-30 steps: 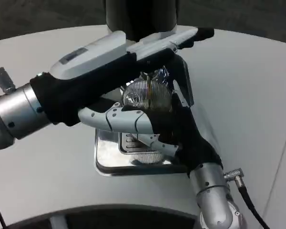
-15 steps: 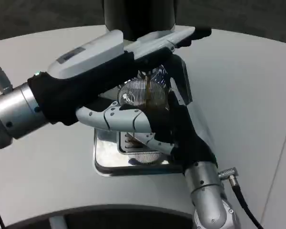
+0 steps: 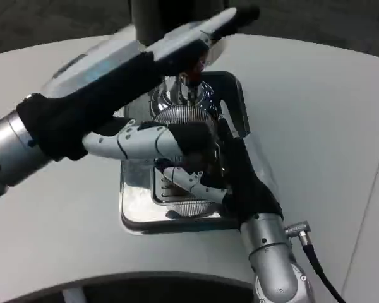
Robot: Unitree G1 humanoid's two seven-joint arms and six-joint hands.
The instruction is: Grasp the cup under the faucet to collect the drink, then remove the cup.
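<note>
At frame centre the right hand (image 3: 208,170) is open around the ribbed cup (image 3: 183,120) over the metal tray (image 3: 136,211), while the left hand (image 3: 177,47) reaches across above it, fingers extended, grip unclear.

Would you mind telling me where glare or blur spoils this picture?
Head view: the left hand and its forearm are smeared by motion blur; the shiny metal tray throws bright glare; the ribbed cup glints, so its contents are hard to read; the right hand looks fairly sharp; the white table is evenly lit.
</note>
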